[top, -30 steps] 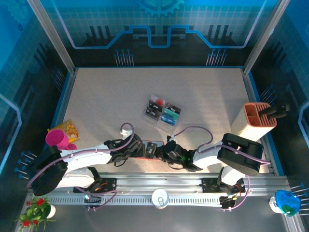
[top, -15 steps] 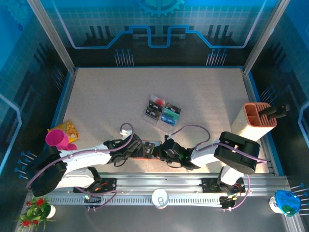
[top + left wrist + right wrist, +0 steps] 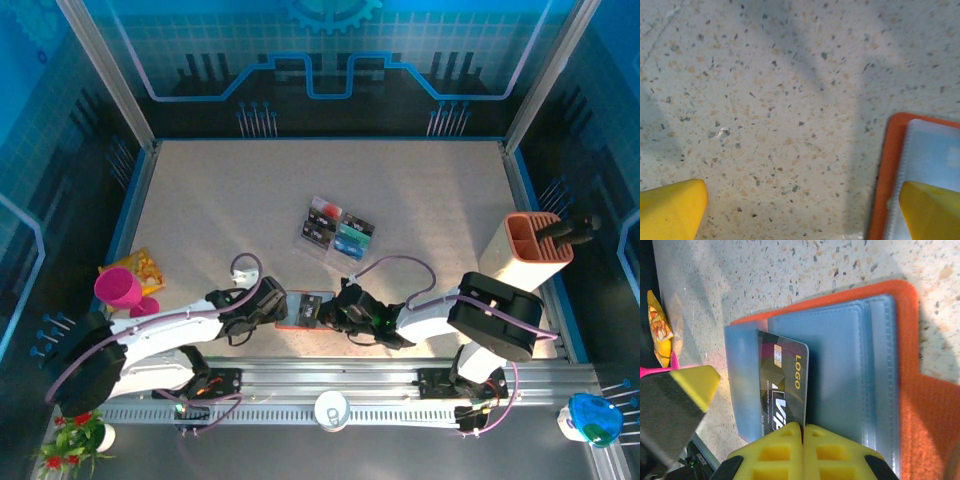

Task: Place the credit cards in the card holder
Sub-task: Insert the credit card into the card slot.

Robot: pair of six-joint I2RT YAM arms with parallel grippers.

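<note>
Top external view, left to right: the left gripper [image 3: 272, 305] lies low over the table [image 3: 420, 190] at 9 o'clock of the card holder [image 3: 305, 310], jaws spread as wide as they go and holding nothing. In the left wrist view one yellow fingertip [image 3: 670, 210] hangs over bare table at 7 o'clock. The other sits at 5 o'clock over the holder's orange rim and grey-blue pocket; whether it presses down I cannot tell.

The holder lies open and flat by the table's near edge, between the two grippers. At 3 o'clock of it the right gripper [image 3: 335, 312] has its jaws closed tight. The right wrist view shows them pinching a long edge of a black card [image 3: 785, 385] near its corner, which lies along the grey-blue pockets. Whether its far edge has entered a slot I cannot tell. The other credit cards [image 3: 338, 232] sit in a clear tray [image 3: 304, 236] at 1 o'clock of the holder, well apart from it.

The step in hand looks like seating this black card, with most of the task ahead. The next move calls for sliding the card flat and sideways, long edge first, into the left pocket. The holder must be kept from skating away, and the pinch should let go only once the card is lodged.
</note>
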